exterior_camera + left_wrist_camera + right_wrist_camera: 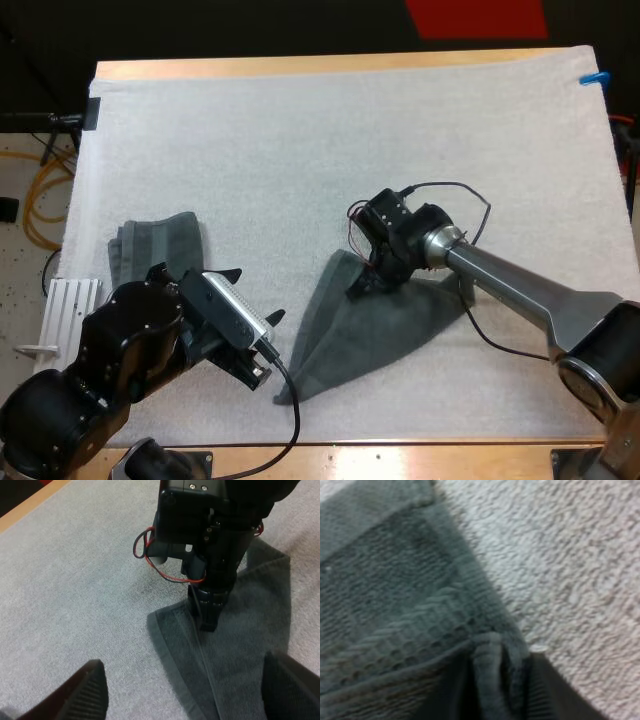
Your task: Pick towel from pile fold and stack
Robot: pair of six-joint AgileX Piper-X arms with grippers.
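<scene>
Left jaws: spread, clear of everything, near the spread towel's (370,330) left edge. Counter (400,455): wooden, under white mat (330,140). Spread towel: dark grey-green, mid-mat, far edge pinched in right jaws. Folded towel (160,245): mat's left side, well apart.

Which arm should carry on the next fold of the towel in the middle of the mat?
Right. The right end effector is shut on the towel at its far corner, pinching a fold of it from both sides. The left end effector stands open beside the towel, gripping nothing.
</scene>
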